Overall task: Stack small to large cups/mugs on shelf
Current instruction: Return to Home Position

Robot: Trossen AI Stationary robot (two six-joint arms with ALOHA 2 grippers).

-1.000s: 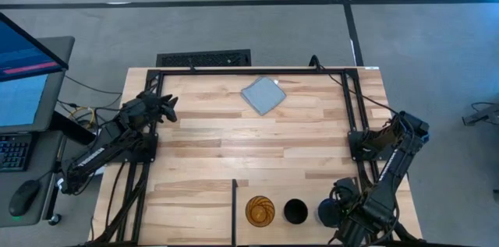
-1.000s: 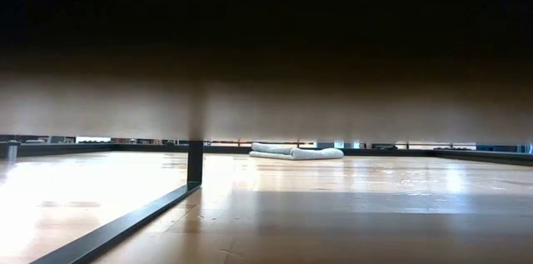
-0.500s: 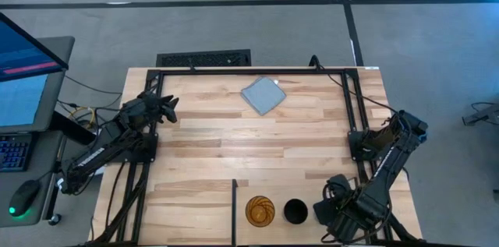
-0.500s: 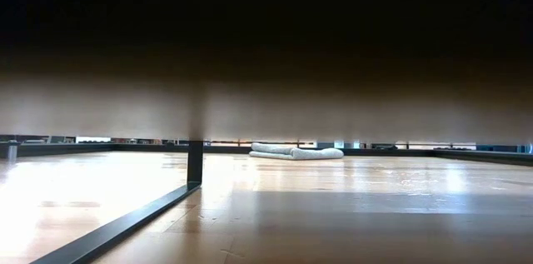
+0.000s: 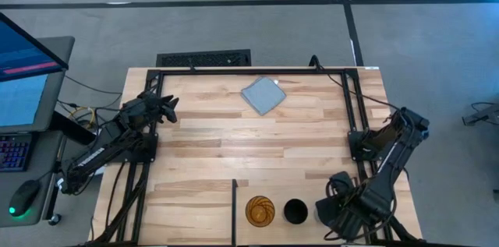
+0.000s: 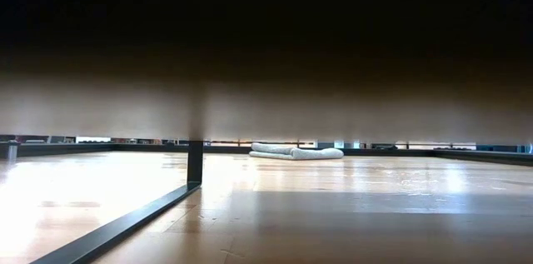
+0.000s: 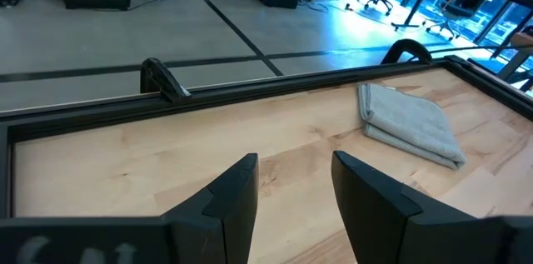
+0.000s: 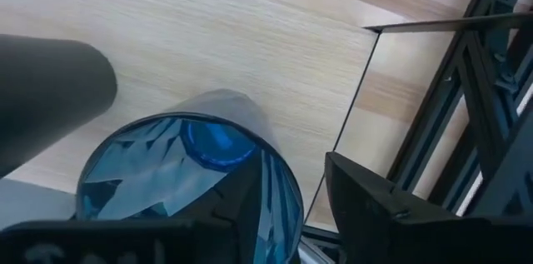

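Surface: light wooden table [image 5: 234, 138] inside a black frame [image 5: 249, 72], on a grey floor [image 5: 234, 21]; a monitor [image 5: 27, 75] stands off the left side.
Shelf: the shelf [image 5: 281, 188] is the near strip of planks, right of a thin black divider bar [image 5: 235, 199].
Amber: amber tumbler [image 5: 260, 211] upright, leftmost on the shelf, just right of the bar.
Black: black cup [image 5: 295, 211] upright, just right of the amber tumbler, not touching it.
Blue: blue cup [image 8: 187, 176] upright, mouth up, on the wood at the shelf's right end. From above it is hidden under the right arm.
Right arm: right gripper [image 8: 296, 168] hangs just over the blue cup. Jaws spread and pinching nothing. One finger [image 8: 246, 201] crosses the rim; cannot tell whether it touches.
Left arm: left gripper [image 7: 293, 164] waits at the far left of the table. Jaws spread, holding nothing, pointed toward the cloth.
Cloth: folded grey-blue cloth [image 5: 263, 95] at far centre, well apart from the cups.
Low view: a dark blur fills the upper part; the bar and cloth show beyond it, and the cups cannot be made out.
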